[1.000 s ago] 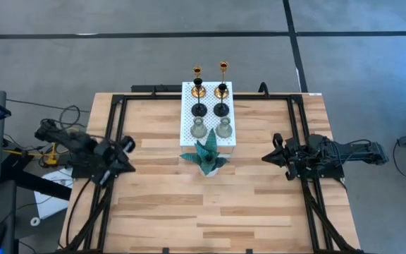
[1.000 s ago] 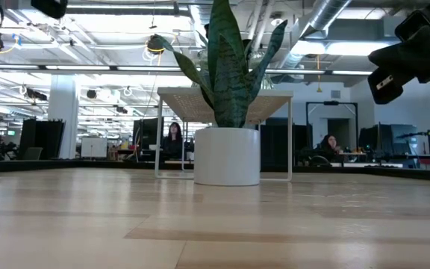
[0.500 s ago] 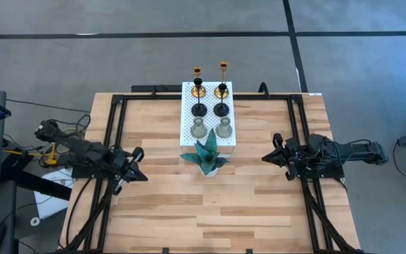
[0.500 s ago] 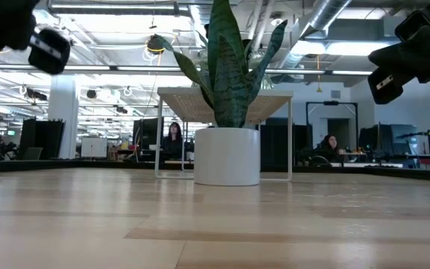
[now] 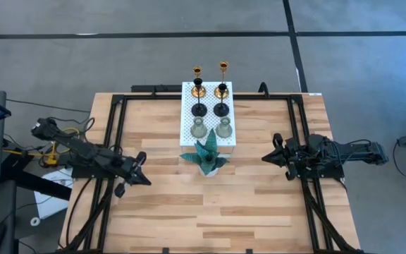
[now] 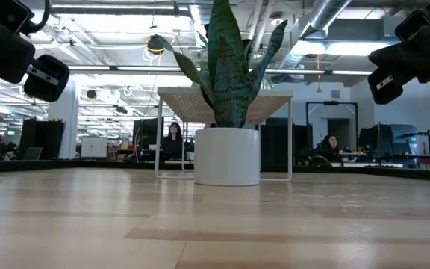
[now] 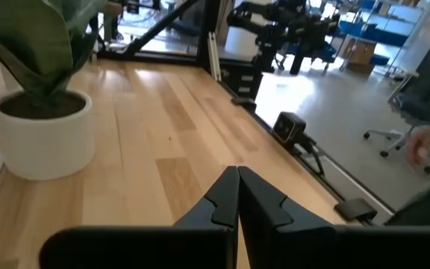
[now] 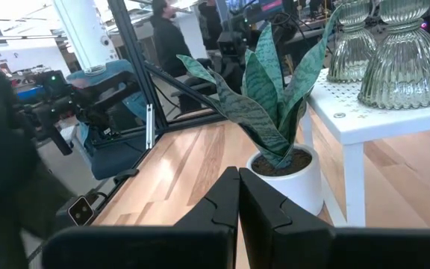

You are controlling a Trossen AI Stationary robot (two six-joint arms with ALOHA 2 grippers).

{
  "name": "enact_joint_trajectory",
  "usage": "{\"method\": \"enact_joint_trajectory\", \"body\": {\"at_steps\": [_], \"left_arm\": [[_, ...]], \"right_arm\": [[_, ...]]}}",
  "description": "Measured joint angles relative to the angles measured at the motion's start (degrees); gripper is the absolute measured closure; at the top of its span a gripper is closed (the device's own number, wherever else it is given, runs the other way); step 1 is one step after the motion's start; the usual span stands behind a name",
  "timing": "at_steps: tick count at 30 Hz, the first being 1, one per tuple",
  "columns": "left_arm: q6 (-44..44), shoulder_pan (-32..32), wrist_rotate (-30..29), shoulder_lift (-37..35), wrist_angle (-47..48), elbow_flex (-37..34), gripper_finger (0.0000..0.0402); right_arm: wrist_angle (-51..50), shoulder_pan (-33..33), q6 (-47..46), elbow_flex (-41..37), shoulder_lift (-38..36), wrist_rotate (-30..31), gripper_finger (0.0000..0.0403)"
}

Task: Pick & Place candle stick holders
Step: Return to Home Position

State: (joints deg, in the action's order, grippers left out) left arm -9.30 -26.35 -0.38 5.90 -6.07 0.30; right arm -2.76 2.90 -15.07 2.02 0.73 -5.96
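All six holders stand on the white board (image 5: 187, 116) at 12 o'clock on the table (image 5: 161, 212), taking the overhead view as my dial. They sit in three rows of two. The gold holders (image 5: 197, 85) are at the board's 12 o'clock end, the black holders (image 5: 199, 107) are in the middle, and the grey-green holders (image 5: 223, 128) are at its 6 o'clock end. Each pair looks level across its row, and no holder touches its neighbour. The plant (image 5: 206, 156) sits just off the board's 6 o'clock edge.

If I had to lift any of them again, I'd expect the gold ones to be light, slick and quick to tip. I would pinch those low on the stem. The black ones look steadier on their round bases, and the stem above the base is the obvious hold. The grey-green ones look like ribbed glass in the right wrist view. I judge them heavier and breakable, so I'd take them gently at the narrow neck rather than the flared body.

The left gripper (image 5: 144, 178) hangs over the table at about 8 o'clock from the board. The holders lie well away from it, between its 1 and 2 o'clock. Its fingers (image 7: 221, 200) are pressed together on nothing. The right gripper (image 5: 266, 157) waits at about 4 o'clock from the board, with the holders near its 10 o'clock. Its fingers (image 8: 222, 196) are likewise closed and empty. I judge the placing done.
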Motion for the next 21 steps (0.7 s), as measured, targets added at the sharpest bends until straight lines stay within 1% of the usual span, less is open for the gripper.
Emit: {"method": "enact_joint_trajectory", "body": {"at_steps": [21], "left_arm": [[0.0,0.0,0.0,8.91,-0.46,0.02,0.0396]], "right_arm": [[0.0,0.0,0.02,0.0,-0.02,0.0,0.0403]]}}
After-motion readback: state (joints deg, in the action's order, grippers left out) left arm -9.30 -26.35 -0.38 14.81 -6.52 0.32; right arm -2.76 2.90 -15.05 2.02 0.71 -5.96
